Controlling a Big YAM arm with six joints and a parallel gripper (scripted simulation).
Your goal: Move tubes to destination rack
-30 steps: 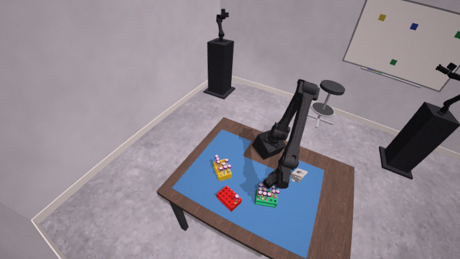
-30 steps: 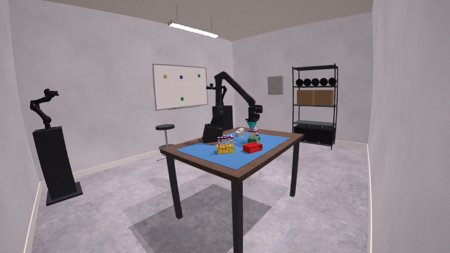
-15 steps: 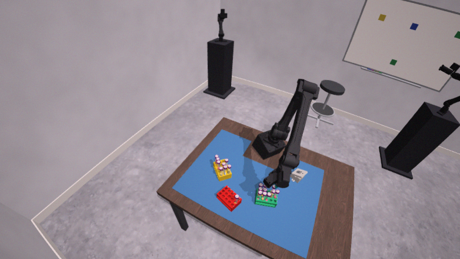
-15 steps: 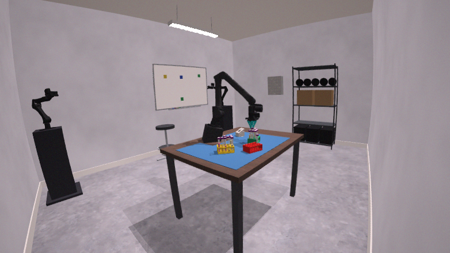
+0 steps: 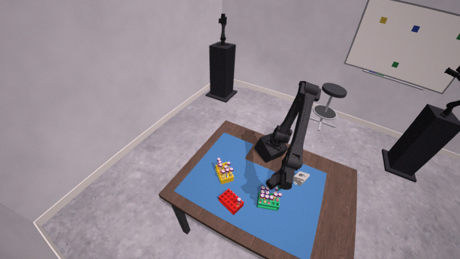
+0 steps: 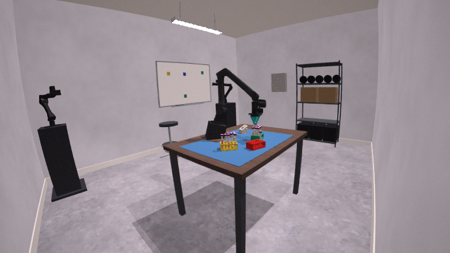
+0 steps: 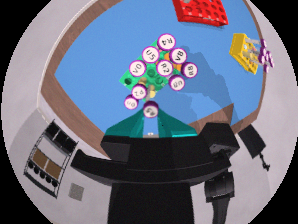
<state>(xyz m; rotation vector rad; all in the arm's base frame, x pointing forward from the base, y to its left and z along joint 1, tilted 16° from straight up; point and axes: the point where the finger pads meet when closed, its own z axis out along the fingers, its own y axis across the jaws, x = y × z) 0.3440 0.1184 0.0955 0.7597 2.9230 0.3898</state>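
In the top view the yellow rack RB (image 5: pixel 224 176) is seen leftmost, then the red rack QR (image 5: pixel 230 201), then the green rack RA (image 5: pixel 268 202); the teal-fingered gripper (image 7: pixel 150 121) is clamped on a purple-capped tube (image 7: pixel 150 107) at RA's near edge, its ID unreadable; it should be drawn straight up, neighbours untouched; only the wrist view shows the cap faces.

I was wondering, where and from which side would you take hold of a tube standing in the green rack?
Grip just under the cap, coming straight down from above. The tubes stand upright and close together in the green rack, so only their capped tops are free. The tool is already shut on one tube at the rack's near edge in this way, its fingers on either side of the cap.
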